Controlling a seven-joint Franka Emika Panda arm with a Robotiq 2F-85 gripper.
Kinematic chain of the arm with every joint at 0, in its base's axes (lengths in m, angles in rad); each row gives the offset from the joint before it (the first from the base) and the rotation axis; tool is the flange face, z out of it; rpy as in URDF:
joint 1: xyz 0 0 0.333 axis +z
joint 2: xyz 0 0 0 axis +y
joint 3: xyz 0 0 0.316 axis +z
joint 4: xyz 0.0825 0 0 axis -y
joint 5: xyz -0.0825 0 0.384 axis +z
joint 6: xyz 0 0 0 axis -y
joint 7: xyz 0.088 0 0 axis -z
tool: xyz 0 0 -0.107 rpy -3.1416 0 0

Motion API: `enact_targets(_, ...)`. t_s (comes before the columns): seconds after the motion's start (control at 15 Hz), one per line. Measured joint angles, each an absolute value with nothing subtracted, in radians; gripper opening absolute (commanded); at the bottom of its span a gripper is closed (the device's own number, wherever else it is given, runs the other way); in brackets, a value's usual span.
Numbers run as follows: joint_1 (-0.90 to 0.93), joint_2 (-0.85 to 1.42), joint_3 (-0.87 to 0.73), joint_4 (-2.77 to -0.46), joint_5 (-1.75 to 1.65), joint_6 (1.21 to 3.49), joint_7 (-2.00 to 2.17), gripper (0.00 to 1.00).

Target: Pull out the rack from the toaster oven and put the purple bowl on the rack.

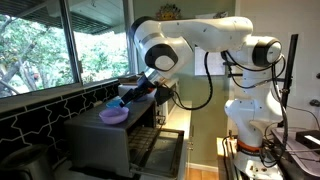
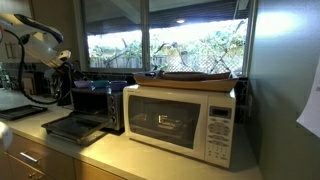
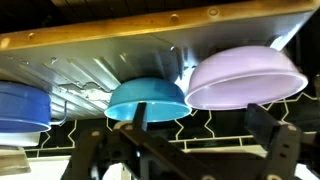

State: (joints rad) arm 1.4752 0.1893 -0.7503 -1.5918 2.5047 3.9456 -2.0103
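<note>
Purple bowl: pale lavender. Middle bowl: turquoise. Edge bowl: deep blue. Oven: dark grey. Microwave: white. Arm: white, black joints. Backsplash: black tile, pale grout web.

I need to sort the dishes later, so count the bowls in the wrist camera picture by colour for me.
purple bowl: 1
light blue bowl: 1
dark blue bowl, cut off at the picture's edge: 1
Total: 3
</note>
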Motion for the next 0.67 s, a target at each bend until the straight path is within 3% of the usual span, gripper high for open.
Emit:
enact_targets(0.07,1.455,0.208,-0.743,-1.581,2.505,3.946,-2.010,1.00)
enact_targets(0.13,1.434,0.226,-0.734,-1.569,2.505,3.947,-2.011,0.94)
enact_targets(0.2,1.412,0.240,-0.723,-1.557,2.505,3.949,-2.011,0.75)
enact_targets(0.33,1.361,0.257,-0.683,-1.539,2.505,3.964,-2.011,0.69)
enact_targets(0.67,1.187,0.260,-0.488,-1.511,2.507,4.034,-2.022,0.29)
